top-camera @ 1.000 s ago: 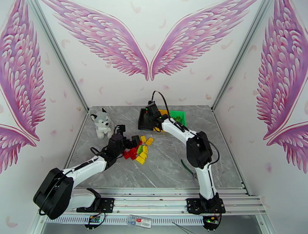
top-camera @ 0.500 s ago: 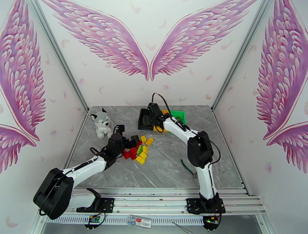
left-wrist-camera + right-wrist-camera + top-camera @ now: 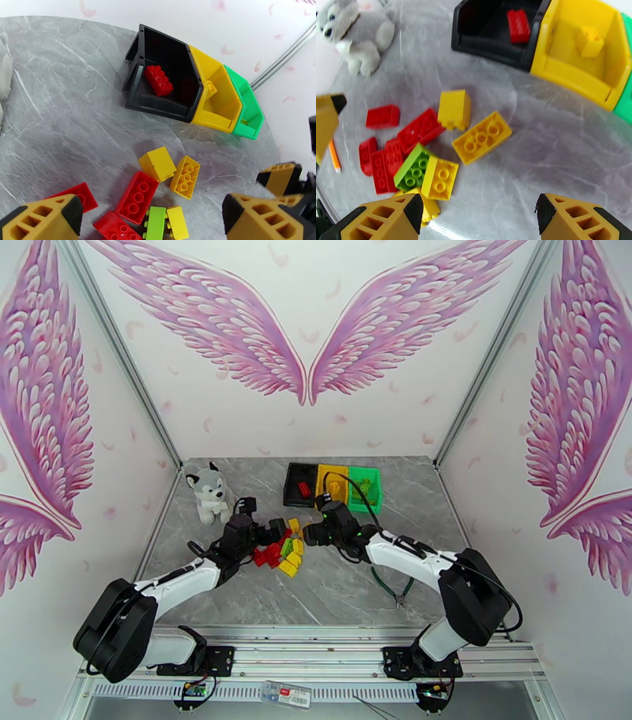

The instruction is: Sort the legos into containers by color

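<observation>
The sorting is only at its beginning. In the containers [image 3: 333,483], one red brick [image 3: 518,25] lies in the black bin [image 3: 489,45] and one yellow brick [image 3: 588,41] in the yellow bin [image 3: 572,77]. What the green bin [image 3: 248,106] holds I cannot tell. Most legos [image 3: 284,549] lie mixed in the middle of the bench [image 3: 347,587]. The left hand [image 3: 152,209] and the right hand [image 3: 480,207] hover over this heap, both released and grasping nothing.

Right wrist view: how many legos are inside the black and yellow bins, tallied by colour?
Red lego: 1, in the black bin
Yellow lego: 1, in the yellow bin
Total: 2
</observation>
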{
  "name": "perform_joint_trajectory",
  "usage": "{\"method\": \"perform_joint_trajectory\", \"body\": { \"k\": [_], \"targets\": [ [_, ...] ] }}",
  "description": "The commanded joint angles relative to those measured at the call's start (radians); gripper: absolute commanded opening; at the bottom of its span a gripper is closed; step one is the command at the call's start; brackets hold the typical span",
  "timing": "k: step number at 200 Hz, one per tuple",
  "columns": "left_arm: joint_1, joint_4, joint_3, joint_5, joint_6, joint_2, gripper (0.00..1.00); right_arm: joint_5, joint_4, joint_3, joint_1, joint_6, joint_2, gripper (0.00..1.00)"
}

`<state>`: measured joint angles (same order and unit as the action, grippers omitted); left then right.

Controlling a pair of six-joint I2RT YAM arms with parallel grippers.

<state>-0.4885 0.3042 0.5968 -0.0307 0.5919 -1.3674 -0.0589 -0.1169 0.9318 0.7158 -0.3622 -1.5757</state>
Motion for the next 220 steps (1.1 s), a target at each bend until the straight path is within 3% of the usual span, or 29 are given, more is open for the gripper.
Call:
{"method": "perform_joint_trajectory", "body": {
  "k": [1,45,89,178,220],
  "targets": [
    [0.016,0.021,-0.007,0.031,0.029,-0.032,0.99,0.020,0.090,-0.091,0.093,-0.001,0.030,0.79],
    [0.074,0.061,-0.033,0.085,0.078,-0.045,0.99,0.002,0.158,-0.174,0.208,-0.020,0.000,0.74],
    [0.095,0.082,-0.043,0.107,0.100,-0.057,0.99,-0.013,0.169,-0.119,0.285,0.001,-0.122,0.73],
    [0.110,0.087,-0.050,0.120,0.110,-0.054,0.99,-0.137,0.036,0.114,0.295,0.018,-0.358,0.69],
    [0.114,0.089,-0.052,0.123,0.113,-0.051,0.99,-0.134,0.033,0.126,0.295,0.027,-0.362,0.59]
  ]
}}
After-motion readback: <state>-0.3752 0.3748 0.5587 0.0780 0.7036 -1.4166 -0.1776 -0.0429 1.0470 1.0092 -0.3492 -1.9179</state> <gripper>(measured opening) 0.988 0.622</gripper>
